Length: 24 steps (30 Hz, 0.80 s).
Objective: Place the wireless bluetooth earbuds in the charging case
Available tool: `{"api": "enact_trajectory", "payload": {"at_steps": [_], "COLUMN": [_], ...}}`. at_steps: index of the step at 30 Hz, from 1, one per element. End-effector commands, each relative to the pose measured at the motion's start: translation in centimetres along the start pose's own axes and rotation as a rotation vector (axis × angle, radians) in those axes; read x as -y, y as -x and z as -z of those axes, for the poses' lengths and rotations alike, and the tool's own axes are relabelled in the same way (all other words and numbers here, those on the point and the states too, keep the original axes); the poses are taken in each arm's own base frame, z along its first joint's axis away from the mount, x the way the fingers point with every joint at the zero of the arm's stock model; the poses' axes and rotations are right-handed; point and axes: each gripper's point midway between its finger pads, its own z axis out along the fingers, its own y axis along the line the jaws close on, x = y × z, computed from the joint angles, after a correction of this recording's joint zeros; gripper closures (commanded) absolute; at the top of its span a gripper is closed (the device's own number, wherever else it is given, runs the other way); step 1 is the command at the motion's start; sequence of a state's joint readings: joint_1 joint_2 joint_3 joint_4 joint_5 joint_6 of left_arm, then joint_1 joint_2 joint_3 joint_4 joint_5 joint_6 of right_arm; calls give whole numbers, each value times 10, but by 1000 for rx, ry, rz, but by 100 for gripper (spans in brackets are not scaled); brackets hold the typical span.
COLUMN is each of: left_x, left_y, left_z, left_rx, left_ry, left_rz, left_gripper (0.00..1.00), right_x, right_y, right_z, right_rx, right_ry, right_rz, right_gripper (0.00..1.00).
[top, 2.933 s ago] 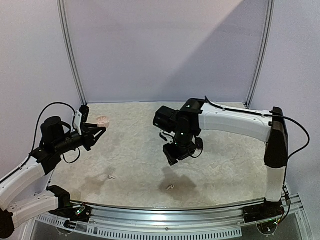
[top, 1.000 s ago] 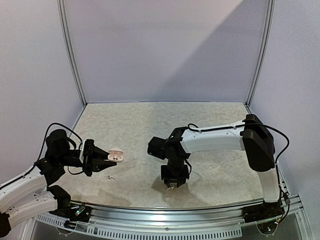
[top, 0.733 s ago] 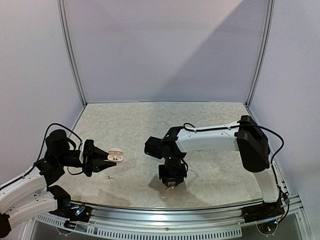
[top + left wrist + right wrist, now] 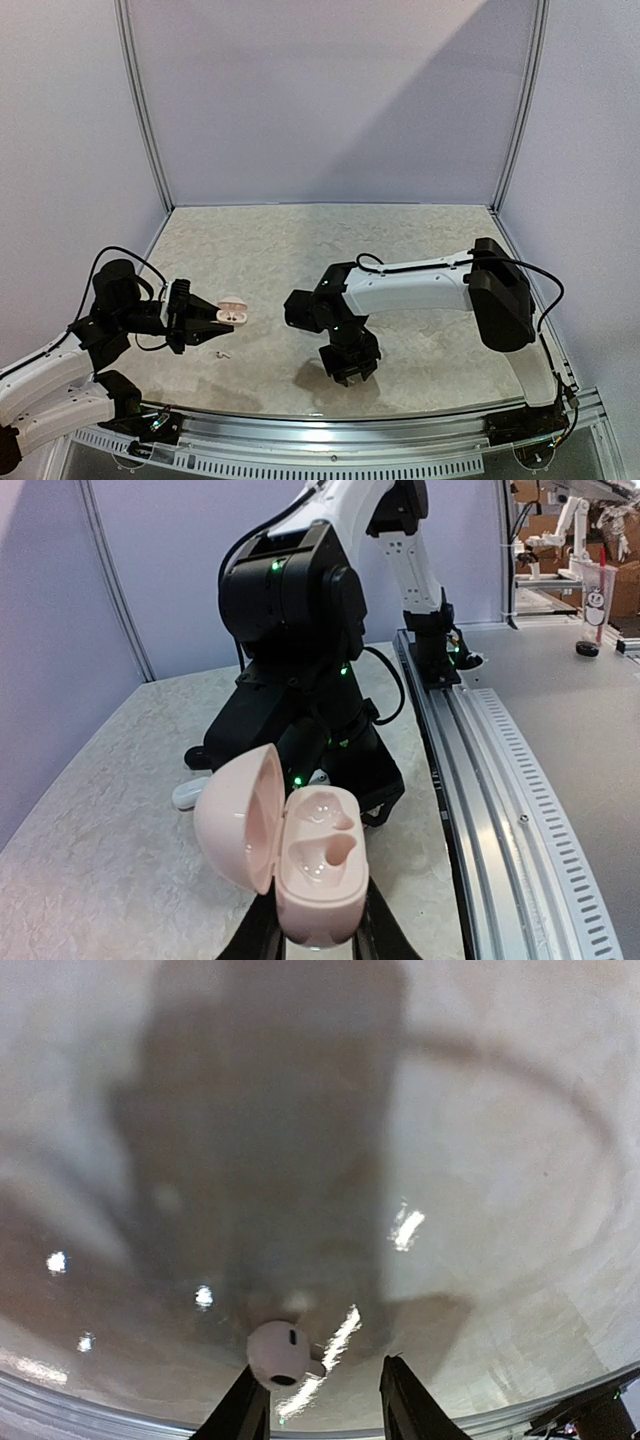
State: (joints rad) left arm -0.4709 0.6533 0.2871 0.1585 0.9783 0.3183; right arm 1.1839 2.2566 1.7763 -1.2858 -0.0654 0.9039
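Observation:
My left gripper [image 4: 212,322] is shut on an open pale pink charging case [image 4: 231,311] and holds it above the table. In the left wrist view the case [image 4: 318,865] stands lid-open between my left gripper [image 4: 318,932], and both its wells are empty. A white earbud [image 4: 222,353] lies on the table below the case. My right gripper [image 4: 348,371] is low over the table near the front edge. In the right wrist view it [image 4: 325,1408] is open around a second white earbud [image 4: 278,1353], which lies against the left finger [image 4: 248,1410].
The right arm's black wrist [image 4: 295,630] stands to the right of the held case. The metal front rail [image 4: 330,428] runs just beyond the right gripper. White walls enclose the marbled table [image 4: 300,250] at the back and sides.
The left gripper has brought the case from the back left to the near left and now holds still. The right gripper has moved down onto the earbud at the front edge.

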Motion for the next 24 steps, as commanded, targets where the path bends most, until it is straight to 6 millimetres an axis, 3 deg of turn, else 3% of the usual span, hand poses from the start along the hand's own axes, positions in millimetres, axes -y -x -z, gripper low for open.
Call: {"api": "enact_trajectory", "payload": {"at_steps": [1, 5, 9, 17, 24], "left_x": [0, 0, -1, -1, -1], "left_y": [4, 4, 4, 5, 3], "left_z": [-2, -2, -3, -1, -2], "left_rx": [-5, -7, -9, -13, -18], "left_ry": [-7, -9, -10, 10, 7], "left_rz": [-3, 1, 3, 9, 11], "left_gripper": [100, 100, 100, 100, 100], "right_x": [-27, -35, -33, -17, -13], "right_y": [17, 27, 36, 33, 36], "right_z": [15, 38, 44, 17, 11], "right_rx": [80, 169, 214, 133, 139], "right_ry": [110, 160, 146, 30, -3], "right_rz": [130, 271, 397, 472, 496], "right_gripper": [60, 54, 52, 62, 68]}}
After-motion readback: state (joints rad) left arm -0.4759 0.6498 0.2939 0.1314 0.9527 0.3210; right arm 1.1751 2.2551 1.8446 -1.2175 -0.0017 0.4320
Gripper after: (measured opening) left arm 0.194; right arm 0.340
